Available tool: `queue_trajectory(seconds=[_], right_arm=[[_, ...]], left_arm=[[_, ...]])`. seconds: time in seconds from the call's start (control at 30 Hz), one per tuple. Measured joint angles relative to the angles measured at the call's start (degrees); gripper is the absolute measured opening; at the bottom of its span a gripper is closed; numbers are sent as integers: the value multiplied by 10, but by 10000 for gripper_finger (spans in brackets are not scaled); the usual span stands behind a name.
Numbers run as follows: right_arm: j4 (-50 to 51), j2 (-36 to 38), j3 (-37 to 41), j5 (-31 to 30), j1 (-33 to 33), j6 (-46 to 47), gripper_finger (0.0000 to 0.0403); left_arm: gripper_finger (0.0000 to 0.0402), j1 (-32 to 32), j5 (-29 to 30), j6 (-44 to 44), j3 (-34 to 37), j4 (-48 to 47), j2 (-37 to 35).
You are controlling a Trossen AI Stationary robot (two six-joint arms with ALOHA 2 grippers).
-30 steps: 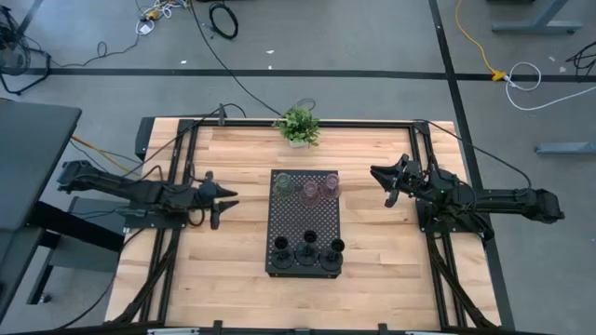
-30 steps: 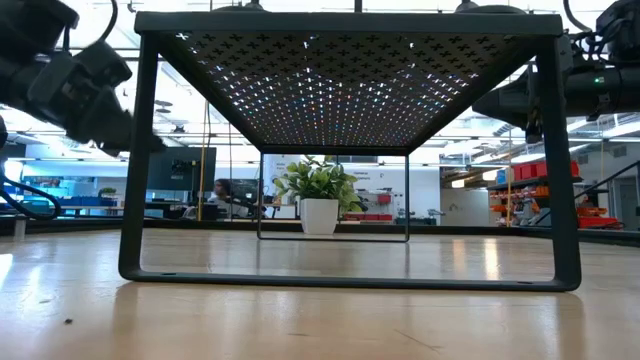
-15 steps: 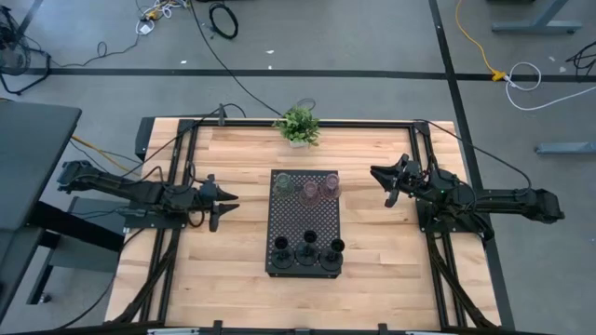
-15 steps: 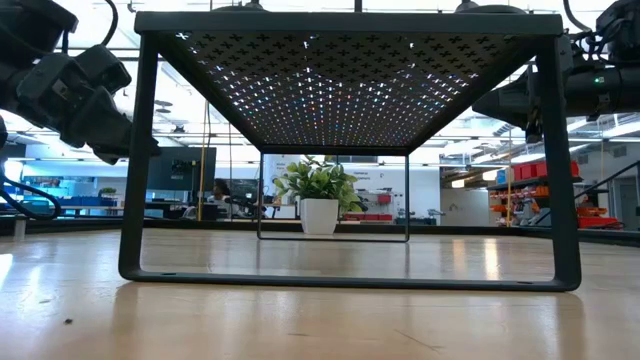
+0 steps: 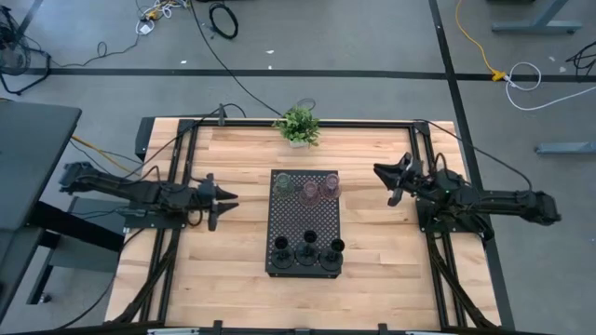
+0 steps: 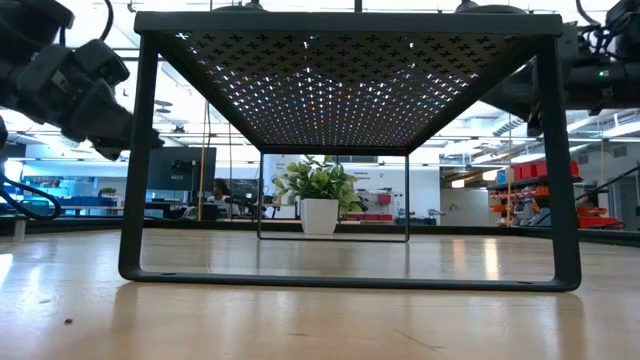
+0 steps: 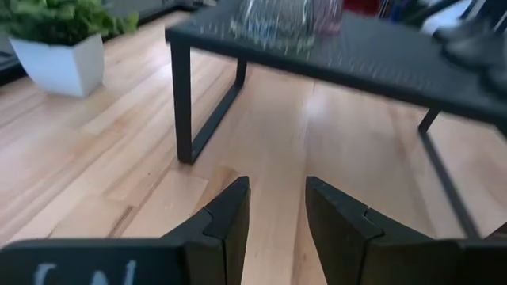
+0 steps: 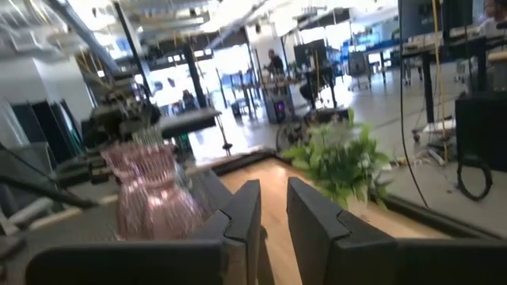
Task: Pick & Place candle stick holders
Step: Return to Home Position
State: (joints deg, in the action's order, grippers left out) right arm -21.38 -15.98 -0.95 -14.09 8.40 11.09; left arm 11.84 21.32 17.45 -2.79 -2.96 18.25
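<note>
This is a robotics lab in an open industrial hall. The wooden worktop sits on a black frame over a grey concrete floor crossed by dark lines. A coiled black cable lies at twelve o'clock and a yellow cord at one o'clock. Beyond the worktop, the low view shows a monitor, shelving with red bins, bright ceiling lights and a person.

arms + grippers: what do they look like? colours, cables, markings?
Left arm and right arm: black jointed links, black cables alongside. Left gripper and right gripper: two flat angular black fingers each. Cropped white lettering on the left's finger block.
</note>
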Motion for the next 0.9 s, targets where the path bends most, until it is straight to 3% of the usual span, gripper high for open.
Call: queue_trajectory(seconds=[0.5,0.9], right_arm=[[-1,160,0,0,0,0,63],[-23,156,0,0,-11,0,63]], left_arm=[[128,0,0,0,1,-1,-184],[128,0,-3,0,24,76,-181]])
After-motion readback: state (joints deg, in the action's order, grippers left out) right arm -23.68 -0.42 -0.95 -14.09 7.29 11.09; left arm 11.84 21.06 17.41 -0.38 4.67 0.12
